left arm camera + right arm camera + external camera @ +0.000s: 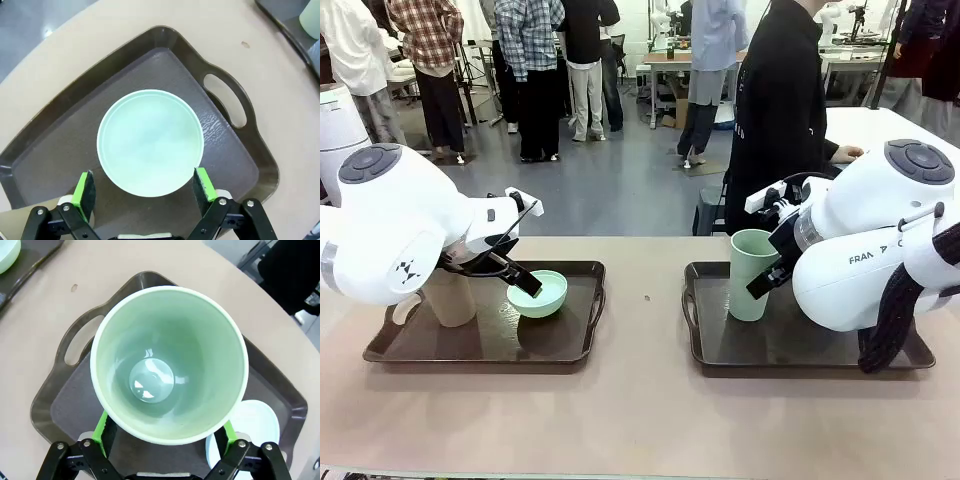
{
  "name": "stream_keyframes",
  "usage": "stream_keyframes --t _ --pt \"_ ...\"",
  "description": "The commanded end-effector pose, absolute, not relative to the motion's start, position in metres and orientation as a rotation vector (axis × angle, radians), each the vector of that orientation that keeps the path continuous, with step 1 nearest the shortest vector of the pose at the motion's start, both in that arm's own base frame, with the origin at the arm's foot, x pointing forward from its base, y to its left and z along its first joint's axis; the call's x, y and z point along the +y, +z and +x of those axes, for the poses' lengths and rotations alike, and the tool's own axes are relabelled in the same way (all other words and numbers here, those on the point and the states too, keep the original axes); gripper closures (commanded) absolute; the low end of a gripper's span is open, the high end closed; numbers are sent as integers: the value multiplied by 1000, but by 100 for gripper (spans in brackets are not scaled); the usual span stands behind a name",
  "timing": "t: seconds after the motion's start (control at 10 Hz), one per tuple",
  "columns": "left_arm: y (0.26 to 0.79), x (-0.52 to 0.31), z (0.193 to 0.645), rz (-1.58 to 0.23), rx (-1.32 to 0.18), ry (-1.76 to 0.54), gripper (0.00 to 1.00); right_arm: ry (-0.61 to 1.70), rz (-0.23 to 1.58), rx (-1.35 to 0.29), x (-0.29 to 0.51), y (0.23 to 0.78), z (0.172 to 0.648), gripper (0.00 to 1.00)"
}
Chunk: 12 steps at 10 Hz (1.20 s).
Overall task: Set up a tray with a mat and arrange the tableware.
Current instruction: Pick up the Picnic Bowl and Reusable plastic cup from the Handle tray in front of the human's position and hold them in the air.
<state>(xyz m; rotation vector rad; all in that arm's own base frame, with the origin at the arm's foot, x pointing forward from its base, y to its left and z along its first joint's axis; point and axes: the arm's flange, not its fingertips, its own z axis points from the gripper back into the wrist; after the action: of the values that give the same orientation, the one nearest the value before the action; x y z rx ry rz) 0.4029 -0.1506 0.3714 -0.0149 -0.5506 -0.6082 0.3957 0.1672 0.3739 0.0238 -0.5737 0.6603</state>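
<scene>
A mint green bowl [538, 293] [150, 142] and a tan tumbler [450, 296] stand in the left dark brown tray [575, 345] [250, 165], whose floor a dark mat [60, 145] seems to line. My left gripper [523, 281] [145, 187] is open just above the bowl's near rim, a green pad on each side. In the right tray [720, 350] [55, 405] stands the pale green tumbler [752, 275] [167, 362]. My right gripper [770, 277] [165, 435] is open with its fingers either side of the tumbler. A light blue bowl [252, 425] sits beside it.
Both trays lie on the beige table [640, 420] with a bare strip between them. A person in black [780, 110] stands at the far side, one hand on a white table behind. Other people stand farther back.
</scene>
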Motion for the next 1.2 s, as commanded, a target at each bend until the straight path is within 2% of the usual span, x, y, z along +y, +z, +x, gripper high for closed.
stream_keyframes --t 0.0,1.1 --pt "371 -151 403 -15 -551 -608 0 660 24 -574 167 374 396 0" --pt "371 -152 402 -13 -551 -613 0 660 23 -574 167 374 396 0"
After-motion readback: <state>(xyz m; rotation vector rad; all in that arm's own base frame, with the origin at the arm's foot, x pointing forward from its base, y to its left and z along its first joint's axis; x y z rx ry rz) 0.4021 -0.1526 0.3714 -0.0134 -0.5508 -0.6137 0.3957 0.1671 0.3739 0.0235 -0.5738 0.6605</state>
